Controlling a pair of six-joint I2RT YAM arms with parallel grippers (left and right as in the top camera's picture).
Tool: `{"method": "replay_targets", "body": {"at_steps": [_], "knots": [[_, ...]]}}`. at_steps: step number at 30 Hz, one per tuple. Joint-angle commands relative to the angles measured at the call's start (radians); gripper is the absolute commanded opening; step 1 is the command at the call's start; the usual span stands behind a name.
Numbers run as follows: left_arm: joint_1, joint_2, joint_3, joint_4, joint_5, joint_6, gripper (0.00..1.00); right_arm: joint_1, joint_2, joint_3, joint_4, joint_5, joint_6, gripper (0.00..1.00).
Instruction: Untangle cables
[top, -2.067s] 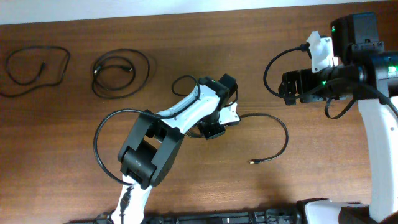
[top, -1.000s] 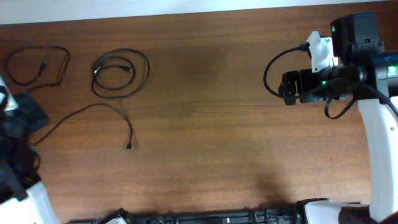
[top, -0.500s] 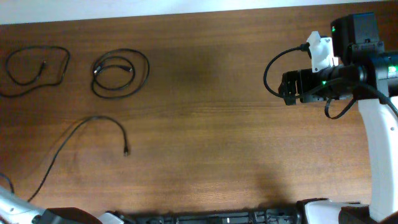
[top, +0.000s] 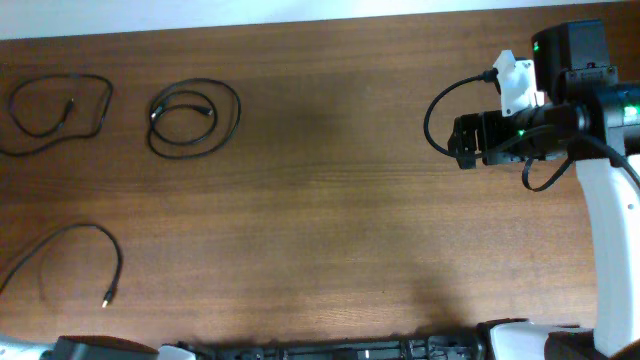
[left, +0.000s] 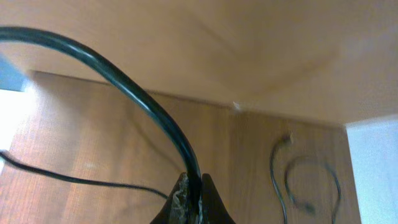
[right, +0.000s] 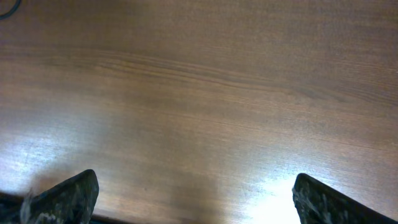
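fig. overhead view, table (top: 320, 220) with cables laid apart. the third cable (top: 78, 226) now lies as an open arc at 8 o'clock. its gold tip points toward 6 o'clock and its other end runs off the 9 o'clock edge. two seconds ago this cable lay right of centre, with the left arm over the middle of the table. it has since been dragged across to the left, and the arm has withdrawn almost out of the overhead view.

in the left wrist view the left gripper (left: 194, 186) has its fingers pressed together, pinching the black cable, which rises from them toward 10 o'clock. the right gripper (top: 462, 140), at 2 o'clock, has not moved. its fingers stand spread wide over bare wood and hold nothing.

the loose loop (top: 68, 104) and the coiled cable (top: 190, 118) rest at 10 o'clock, apart from each other and well apart from the third cable. judged from this layout no cable crosses another, so the untangling appears nearly complete. what remains is letting go of the pinched end.
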Motion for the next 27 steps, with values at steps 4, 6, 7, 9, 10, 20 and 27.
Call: {"method": "replay_targets", "body": {"at_steps": [4,6,7,9,10,20,27], "knots": [[-0.294,0.238,0.004,-0.026,-0.076,0.19,0.0,-0.002,-0.008,0.013,0.0,-0.006,0.005,0.99],[-0.352,0.315,0.004,-0.056,-0.14,0.189,0.0,-0.002,-0.008,0.013,0.0,-0.006,0.005,0.98],[-0.386,0.379,0.004,-0.084,-0.215,0.174,0.0,-0.002,-0.008,0.013,0.0,-0.006,0.005,0.99],[-0.396,0.426,0.004,-0.098,-0.279,0.175,0.0,-0.002,-0.008,0.013,0.0,-0.006,0.005,0.99],[-0.395,0.442,0.004,-0.11,-0.28,0.174,0.06,-0.002,-0.008,0.013,0.0,-0.006,0.005,0.98],[-0.451,0.387,0.008,-0.163,-0.024,0.284,0.99,-0.002,-0.008,0.013,0.0,-0.006,0.005,0.99],[-0.808,0.163,0.008,-0.069,0.085,0.408,0.99,-0.002,-0.008,0.013,0.0,-0.006,0.005,0.99]]}}
